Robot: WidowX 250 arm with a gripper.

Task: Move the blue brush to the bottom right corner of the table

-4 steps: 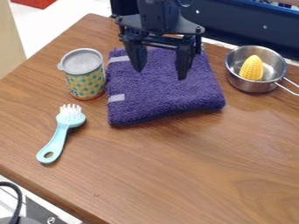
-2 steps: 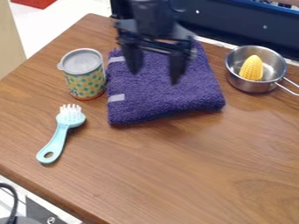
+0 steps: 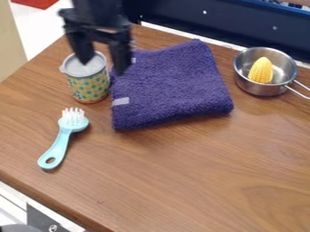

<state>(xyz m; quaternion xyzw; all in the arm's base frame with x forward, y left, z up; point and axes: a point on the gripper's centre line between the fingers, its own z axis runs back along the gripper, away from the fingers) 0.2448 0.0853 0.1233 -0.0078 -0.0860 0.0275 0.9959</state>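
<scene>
- the blue brush [image 3: 63, 132] lies just in front of the cup [image 3: 89, 86], its bristle head nearest the cup and its looped handle end farthest from it.
- the black gripper [image 3: 104, 68] hangs by the cup's upper part, fingers spread wide apart, and seems to hold nothing.
- the brush looks like light, hard plastic: stiff, unlikely to break, but smooth enough to slip or swivel in a loose grip.
- best hold is probably across the narrow neck, on the cup side of the handle, near the heavier-looking head.
- the bristles should bend under pressure, so they make a poor grip.
- closing farther from the cup, at the loop, may let the head droop.
</scene>
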